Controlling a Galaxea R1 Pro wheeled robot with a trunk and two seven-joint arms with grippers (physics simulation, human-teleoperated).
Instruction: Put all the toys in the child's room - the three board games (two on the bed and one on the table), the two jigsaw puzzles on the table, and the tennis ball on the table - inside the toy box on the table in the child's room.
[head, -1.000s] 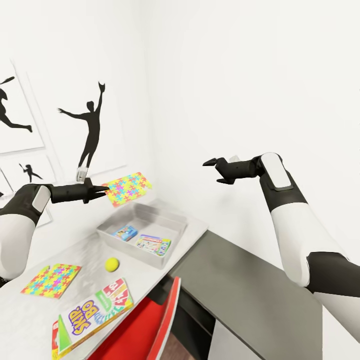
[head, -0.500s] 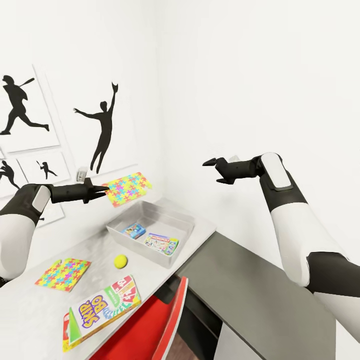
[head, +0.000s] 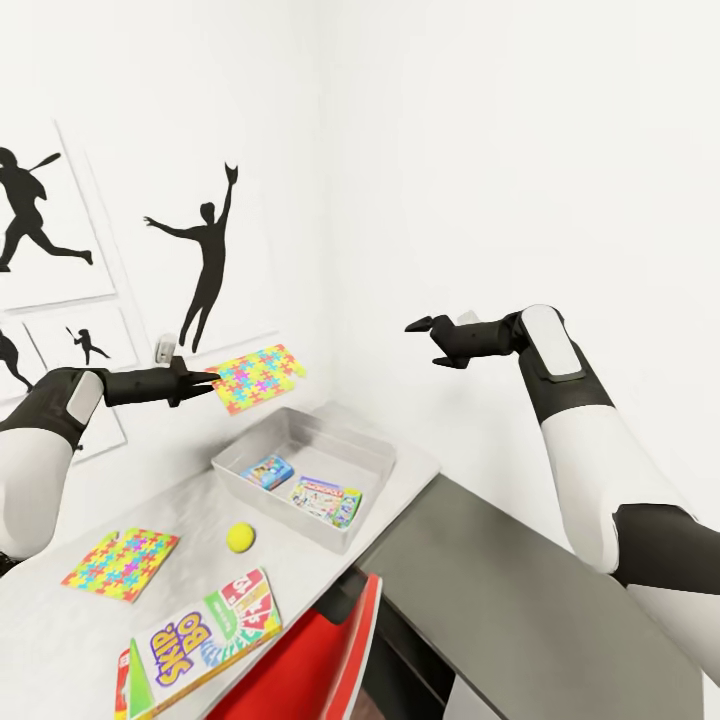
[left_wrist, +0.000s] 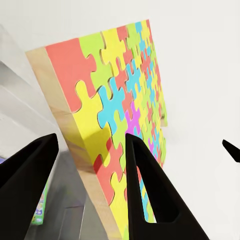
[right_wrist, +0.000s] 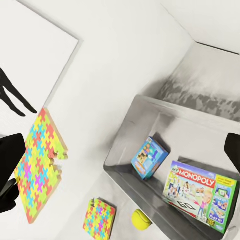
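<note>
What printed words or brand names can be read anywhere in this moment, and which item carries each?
"SKIP-BO": on the green, red and white game box lying on the table.
"MONOPOLY": on the green-edged game box inside the grey bin.
The small blue box in the bin: print too small to read.

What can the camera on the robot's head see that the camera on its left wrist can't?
Head view alone: the Skip-Bo box, the yellow-green ball, a second puzzle lying on the table, the blue game box, the red chair, the wall pictures and the right pincer, held open in the air. Left wrist view alone: the held puzzle's pale wooden edge up close. Both: the left pincer shut on that puzzle above the grey bin.
</note>
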